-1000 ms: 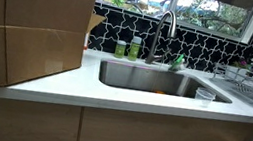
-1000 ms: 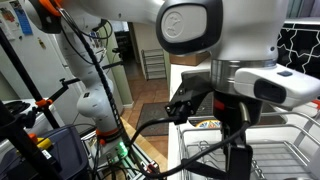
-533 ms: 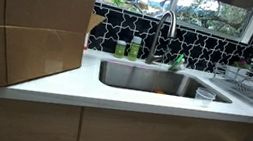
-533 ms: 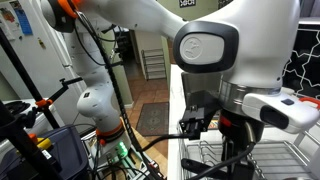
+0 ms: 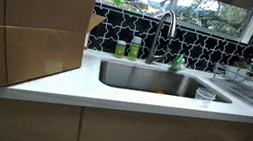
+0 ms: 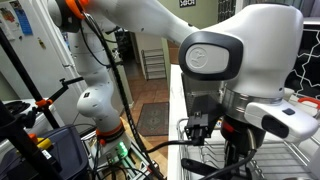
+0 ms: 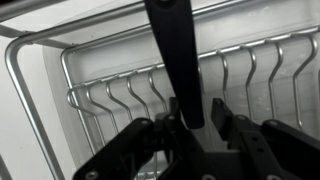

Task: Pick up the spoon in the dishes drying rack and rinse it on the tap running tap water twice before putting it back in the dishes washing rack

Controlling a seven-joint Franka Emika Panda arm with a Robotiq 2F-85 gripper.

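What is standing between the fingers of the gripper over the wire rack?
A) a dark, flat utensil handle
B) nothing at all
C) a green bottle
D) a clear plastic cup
A: in the wrist view a dark, flat handle stands upright between the fingers of the gripper, with the wire drying rack behind it.

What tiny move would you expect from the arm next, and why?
Probably squeeze the end effector shut on the dark flat utensil handle: in the wrist view it straddles that handle above the silver wire drying rack, but a firm grip isn't clearly visible.
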